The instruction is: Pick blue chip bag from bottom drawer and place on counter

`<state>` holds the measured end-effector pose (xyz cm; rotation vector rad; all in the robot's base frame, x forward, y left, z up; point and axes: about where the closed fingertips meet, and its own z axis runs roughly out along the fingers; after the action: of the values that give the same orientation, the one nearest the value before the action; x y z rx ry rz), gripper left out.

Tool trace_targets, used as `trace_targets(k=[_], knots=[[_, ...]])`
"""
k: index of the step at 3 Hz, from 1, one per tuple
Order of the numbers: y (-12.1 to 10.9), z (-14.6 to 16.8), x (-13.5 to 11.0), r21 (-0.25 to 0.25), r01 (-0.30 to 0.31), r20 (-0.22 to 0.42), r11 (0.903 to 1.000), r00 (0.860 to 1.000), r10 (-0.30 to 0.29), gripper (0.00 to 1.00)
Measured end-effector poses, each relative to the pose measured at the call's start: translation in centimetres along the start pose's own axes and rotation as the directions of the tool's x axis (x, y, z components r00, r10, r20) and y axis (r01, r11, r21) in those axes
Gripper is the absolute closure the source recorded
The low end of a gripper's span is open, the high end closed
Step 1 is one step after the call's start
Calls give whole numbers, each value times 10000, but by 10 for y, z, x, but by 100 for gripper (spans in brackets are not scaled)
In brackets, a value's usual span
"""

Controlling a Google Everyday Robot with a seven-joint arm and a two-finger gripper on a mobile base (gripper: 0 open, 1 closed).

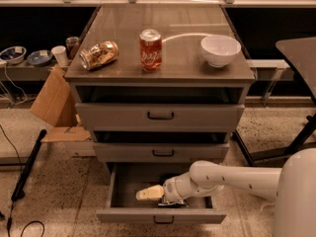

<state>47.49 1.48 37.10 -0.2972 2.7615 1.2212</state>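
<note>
The bottom drawer of the 3 stands pulled open, and the arm reaches into it from the right, low over the tray. The end effector hangs inside the drawer near its middle, pale tip pointing left; whether it is spread or pressed together I cannot tell from this angle. The blue chip bag lies on the drawer floor close to the front wall, mostly hidden beneath the wrist. Only a dark sliver with what looks like white lettering shows, so the tip appears to sit left of the bag rather than on it. The step in hand is the grasp. To do it well, the tip should likely shift right until it is centred over the bag, come down squarely, and close across the crinkly body gently enough not to squirt it sideways. Then lift straight up, clear of the drawer front and the 2 drawers above, and carry to the desk — the bare patch between the upright red can and the white bowl looks the safest landing, away from the tipped gold can.
</note>
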Motion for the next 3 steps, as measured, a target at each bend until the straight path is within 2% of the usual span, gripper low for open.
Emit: trace_targets(k=[1, 2, 3], knots=[[-3, 3, -2, 19, -43, 37, 10000, 10000, 43, 0], [-24, 4, -14, 63, -89, 368, 9999, 9993, 86, 0], [-57, 3, -31, 177, -394, 748, 9991, 9965, 380, 0]])
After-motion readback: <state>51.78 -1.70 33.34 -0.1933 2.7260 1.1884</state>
